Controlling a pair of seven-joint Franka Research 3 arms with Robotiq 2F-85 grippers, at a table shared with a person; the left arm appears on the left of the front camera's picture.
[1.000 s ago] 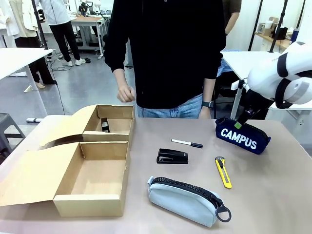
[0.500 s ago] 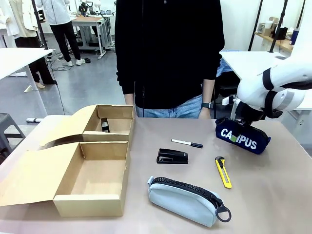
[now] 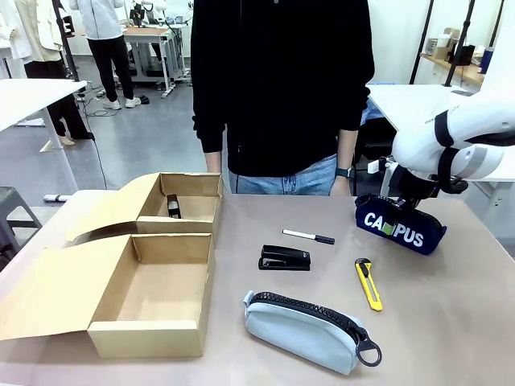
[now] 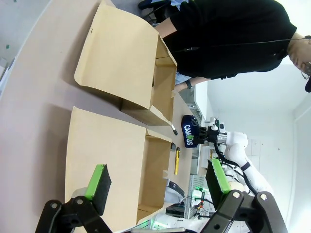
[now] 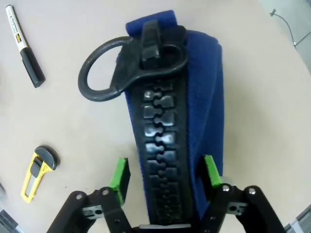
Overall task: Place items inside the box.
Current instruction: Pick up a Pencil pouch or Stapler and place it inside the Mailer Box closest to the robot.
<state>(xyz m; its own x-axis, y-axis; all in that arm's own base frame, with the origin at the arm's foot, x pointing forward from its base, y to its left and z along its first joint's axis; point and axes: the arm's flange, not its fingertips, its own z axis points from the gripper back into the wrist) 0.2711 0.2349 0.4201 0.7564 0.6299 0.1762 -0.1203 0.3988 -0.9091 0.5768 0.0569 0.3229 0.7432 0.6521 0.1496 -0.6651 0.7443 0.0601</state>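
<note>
My right gripper (image 5: 165,175) is closing around the navy pouch (image 3: 410,236). One green pad sits on each side of its zip ridge, and the grip is low in the wrist view, well away from the ring pull at the top. Because the hold will be off-centre on soft fabric, I expect the free end to droop. I should lift straight up first and rise high enough that the sagging end clears the box (image 3: 149,338) wall. Then I carry it across to the lower left of the front view, passing above the marker (image 3: 308,236) and the black stapler (image 3: 284,258) rather than brushing them. I let go only once the pouch is down in the open compartment.

My left gripper (image 4: 158,184) hangs with its jaws wide and empty over the cardboard flaps.

The pouch sits at the right of the front view, resting on the table near the far edge. It is deep blue cloth with chunky black zip teeth along its top and a large black ring pull. On its side is white lettering, with one letter hidden behind my green pad. It looks plump and light.
</note>
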